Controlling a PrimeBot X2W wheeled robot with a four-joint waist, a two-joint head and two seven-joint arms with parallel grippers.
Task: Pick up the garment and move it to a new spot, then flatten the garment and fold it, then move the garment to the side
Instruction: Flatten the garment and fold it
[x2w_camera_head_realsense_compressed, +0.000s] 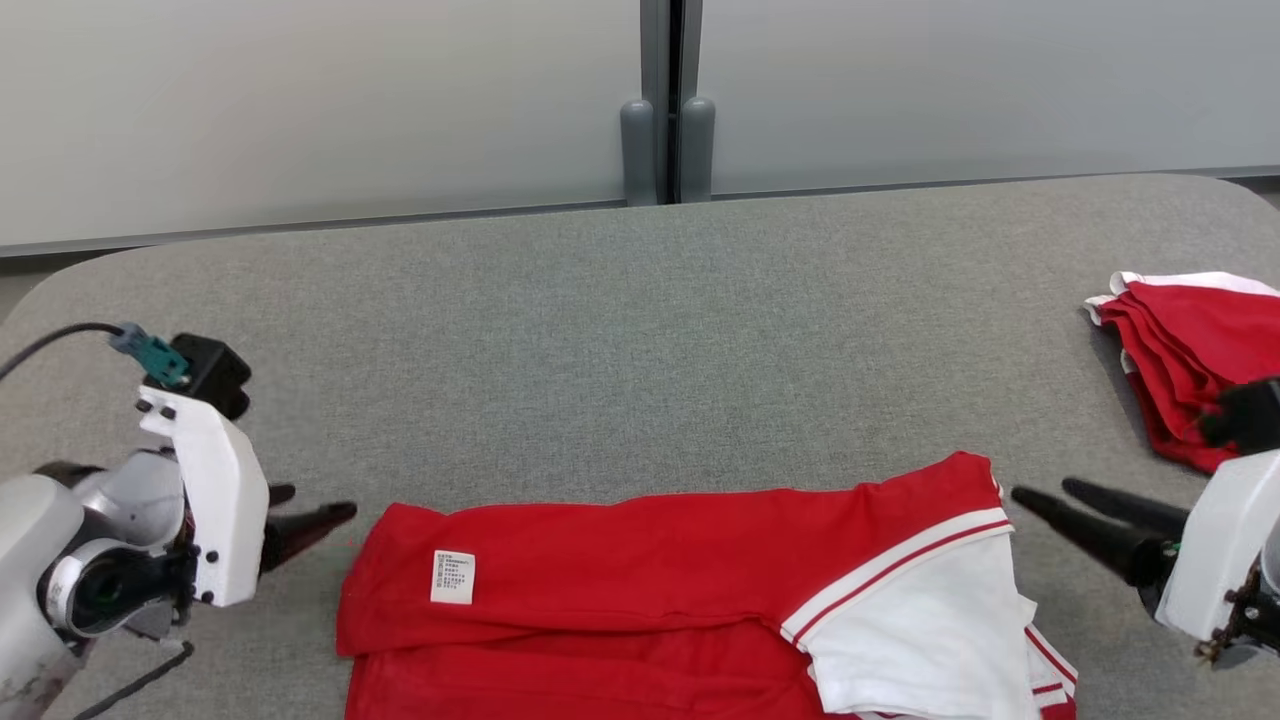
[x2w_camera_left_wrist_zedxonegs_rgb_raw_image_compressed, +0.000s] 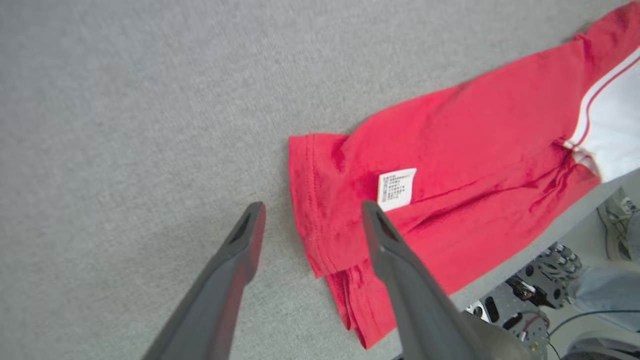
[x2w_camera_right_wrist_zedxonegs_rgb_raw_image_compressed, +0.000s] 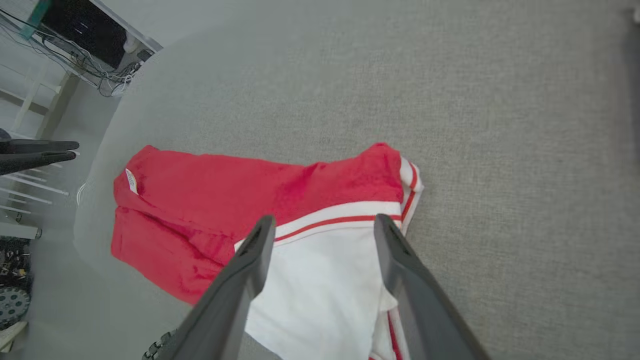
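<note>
left gripper (x2w_camera_head_realsense_compressed: 315, 505) sits low at the left, forearm level, fingers apart and empty, pointing right at the label end of the red and white garment (x2w_camera_head_realsense_compressed: 640, 580). right gripper (x2w_camera_head_realsense_compressed: 1042, 490) faces it from the right, fingers apart and empty, pointing left at the white sleeve end. garment lies in layers along the near edge of the grey tabletop (x2w_camera_head_realsense_compressed: 640, 330). second red garment (x2w_camera_head_realsense_compressed: 1190, 350) lies well apart, far right.

Lower part of garment (x2w_camera_head_realsense_compressed: 620, 590) below head view's edge; label (x2w_camera_head_realsense_compressed: 452, 577) print, perhaps care text, unreadable.
</note>
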